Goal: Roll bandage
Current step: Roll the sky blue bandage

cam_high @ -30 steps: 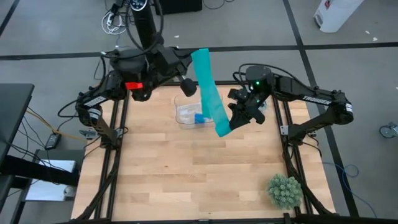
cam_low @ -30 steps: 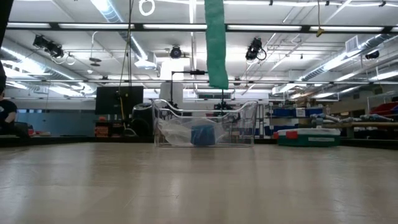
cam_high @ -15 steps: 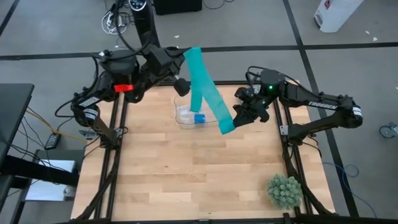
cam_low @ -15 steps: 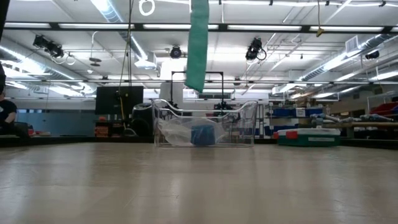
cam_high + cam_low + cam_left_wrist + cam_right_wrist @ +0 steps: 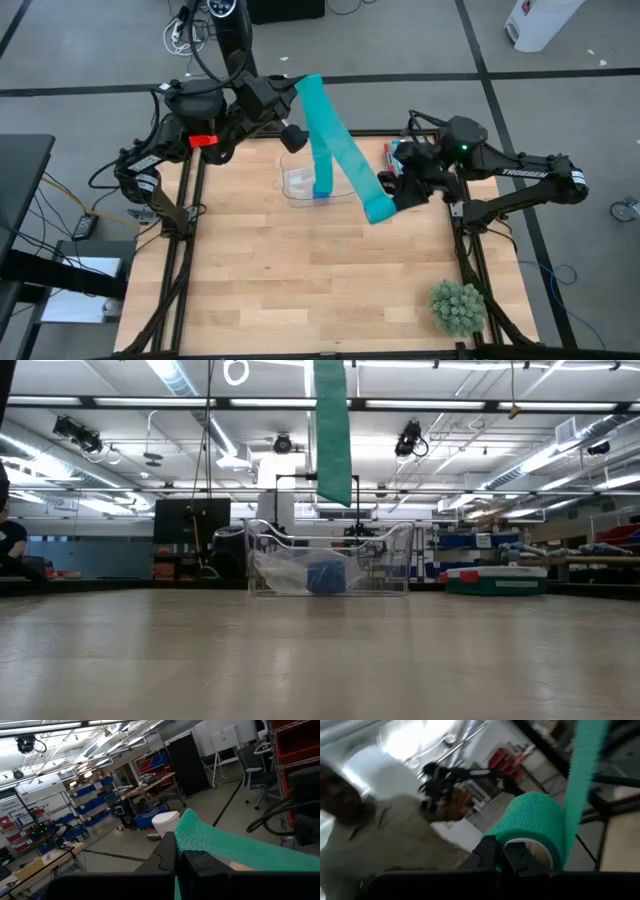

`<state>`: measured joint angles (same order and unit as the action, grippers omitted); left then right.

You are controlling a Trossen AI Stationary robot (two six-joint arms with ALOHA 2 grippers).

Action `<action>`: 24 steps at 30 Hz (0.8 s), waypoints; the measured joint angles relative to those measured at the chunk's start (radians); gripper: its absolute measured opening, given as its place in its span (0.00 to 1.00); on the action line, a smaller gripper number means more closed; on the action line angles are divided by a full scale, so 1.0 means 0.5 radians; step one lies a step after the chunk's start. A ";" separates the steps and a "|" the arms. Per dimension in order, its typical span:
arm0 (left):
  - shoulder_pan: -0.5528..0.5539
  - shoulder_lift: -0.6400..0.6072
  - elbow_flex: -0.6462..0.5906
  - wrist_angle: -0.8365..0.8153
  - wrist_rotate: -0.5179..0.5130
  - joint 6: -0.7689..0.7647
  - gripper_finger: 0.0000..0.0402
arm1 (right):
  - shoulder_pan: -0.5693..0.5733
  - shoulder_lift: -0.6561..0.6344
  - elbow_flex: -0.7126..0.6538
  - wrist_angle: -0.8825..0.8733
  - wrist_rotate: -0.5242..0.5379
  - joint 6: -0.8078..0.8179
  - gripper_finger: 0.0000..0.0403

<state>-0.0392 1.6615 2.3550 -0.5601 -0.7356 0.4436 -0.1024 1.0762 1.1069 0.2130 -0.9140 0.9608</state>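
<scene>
My left gripper (image 5: 297, 137) pinches the bandage (image 5: 340, 150) partway along, high above the clear bin (image 5: 300, 182); my right gripper (image 5: 392, 205) clamps its coil, strip stretched between us.

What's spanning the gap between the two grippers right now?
In the high view, the teal bandage runs taut from left gripper to right gripper, passing above the clear bin.

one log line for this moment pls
task: roll bandage | left tool: shut on bandage partway along | right tool: shut on its coil, strip stretched above table
</scene>
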 joint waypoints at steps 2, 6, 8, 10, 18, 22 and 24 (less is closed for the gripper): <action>-0.001 -0.001 0.000 0.002 0.001 0.005 0.01 | 0.011 -0.026 0.000 -0.012 -0.011 -0.052 0.00; -0.006 -0.001 0.000 0.038 -0.002 0.065 0.01 | -0.020 -0.060 0.000 -0.083 0.013 0.006 0.00; -0.018 -0.001 0.000 0.101 -0.004 0.112 0.01 | -0.053 -0.066 0.001 -0.194 0.048 0.029 0.00; -0.023 -0.002 0.001 0.143 0.035 0.158 0.01 | -0.087 -0.064 0.001 -0.318 0.071 0.045 0.00; -0.080 0.000 -0.002 0.129 0.195 0.168 0.01 | -0.251 0.032 -0.057 -0.422 0.077 0.165 0.00; -0.138 0.016 -0.008 0.084 0.206 0.161 0.01 | -0.331 0.065 -0.129 -0.404 0.104 0.226 0.00; -0.169 0.018 -0.008 0.068 0.205 0.161 0.01 | -0.377 0.064 -0.166 -0.397 0.153 0.237 0.00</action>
<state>-0.1235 1.6707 2.3508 -0.5259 -0.6331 0.5243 -0.2907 1.1084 1.0236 0.0147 -0.8374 1.0794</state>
